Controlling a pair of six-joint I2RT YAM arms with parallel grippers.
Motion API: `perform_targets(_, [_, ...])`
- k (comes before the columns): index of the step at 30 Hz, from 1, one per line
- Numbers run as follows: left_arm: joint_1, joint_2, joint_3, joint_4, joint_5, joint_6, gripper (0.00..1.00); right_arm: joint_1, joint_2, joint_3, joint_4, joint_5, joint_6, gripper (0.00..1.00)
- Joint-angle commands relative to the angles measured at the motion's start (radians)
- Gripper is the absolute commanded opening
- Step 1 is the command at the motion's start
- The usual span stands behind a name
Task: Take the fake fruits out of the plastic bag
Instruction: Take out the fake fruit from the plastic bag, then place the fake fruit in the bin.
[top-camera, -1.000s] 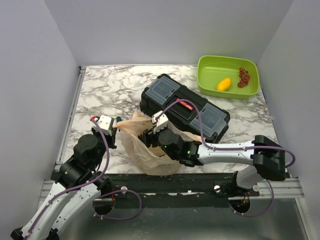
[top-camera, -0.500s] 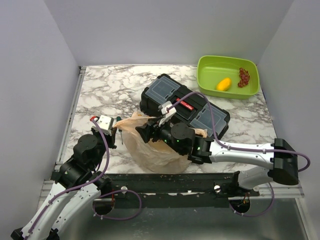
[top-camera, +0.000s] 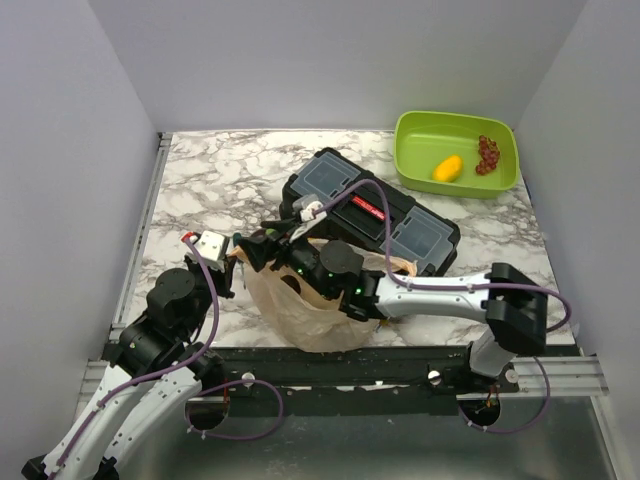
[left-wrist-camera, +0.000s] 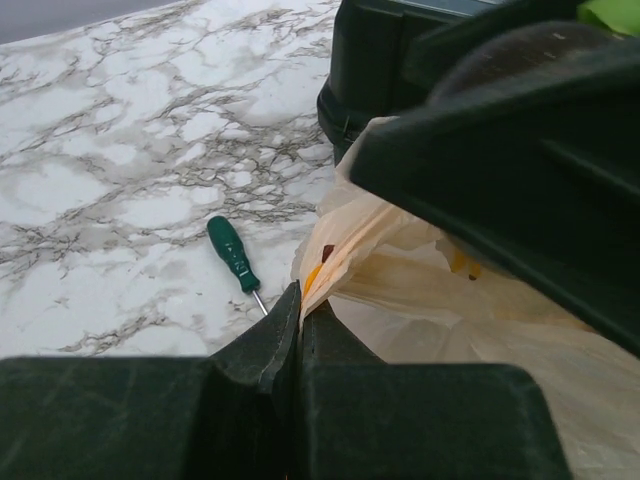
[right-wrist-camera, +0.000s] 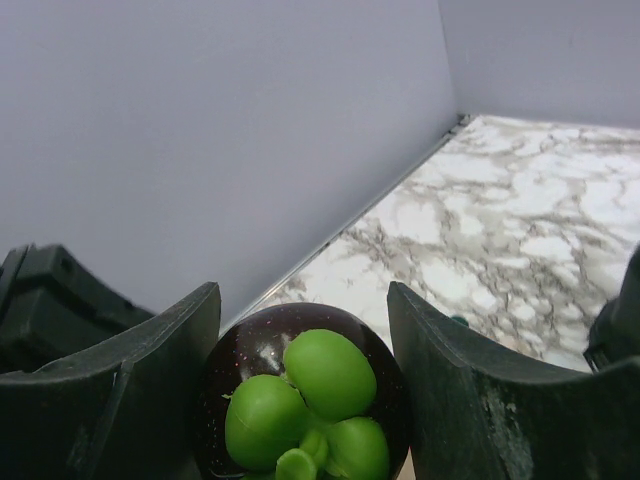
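Note:
The plastic bag (top-camera: 305, 318) lies crumpled at the table's near edge, against the black toolbox (top-camera: 400, 215). My left gripper (top-camera: 231, 266) is shut on the bag's left rim, which also shows in the left wrist view (left-wrist-camera: 330, 250) pinched at the fingertips of that gripper (left-wrist-camera: 298, 300). My right gripper (top-camera: 262, 247) is above the bag's mouth and points left. In the right wrist view it (right-wrist-camera: 302, 295) is shut on a dark purple round fruit (right-wrist-camera: 255, 345) with a green calyx. A yellow fruit (top-camera: 447, 168) lies in the green tub (top-camera: 455, 119).
A cluster of red grapes (top-camera: 488, 154) lies in the green tub at the back right. A green-handled screwdriver (left-wrist-camera: 232, 250) lies on the marble just left of the bag. The left wall stands close to my left gripper.
My right gripper has risen out of the bag and swung left, holding the dark purple fruit. My left gripper has kept its hold on the bag's rim.

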Motion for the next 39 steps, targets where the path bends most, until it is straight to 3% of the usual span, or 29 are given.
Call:
perform_targets(1, [0.006, -0.011, -0.011, 0.024, 0.033, 0.001, 0.00, -0.004, 0.085, 0.179, 0.134, 0.059, -0.123, 0.01])
perform_targets(6, [0.006, -0.011, -0.011, 0.024, 0.035, 0.000, 0.00, -0.013, 0.045, 0.239, 0.036, 0.106, -0.211, 0.01])
perform_targets(14, [0.006, -0.008, -0.008, 0.025, 0.030, -0.002, 0.00, -0.061, -0.118, 0.144, -0.121, 0.289, -0.402, 0.01])
perform_targets(19, [0.006, -0.016, -0.008, 0.024, 0.037, 0.009, 0.00, -0.179, -0.213, 0.093, -0.288, 0.308, -0.407, 0.01])
perform_targets(28, [0.009, -0.003, 0.000, 0.011, 0.079, 0.029, 0.00, -0.429, -0.373, -0.024, -0.364, 0.316, -0.370, 0.01])
perform_targets(39, [0.009, 0.005, 0.006, 0.006, 0.118, 0.036, 0.00, -0.724, -0.278, -0.013, -0.423, 0.275, -0.304, 0.01])
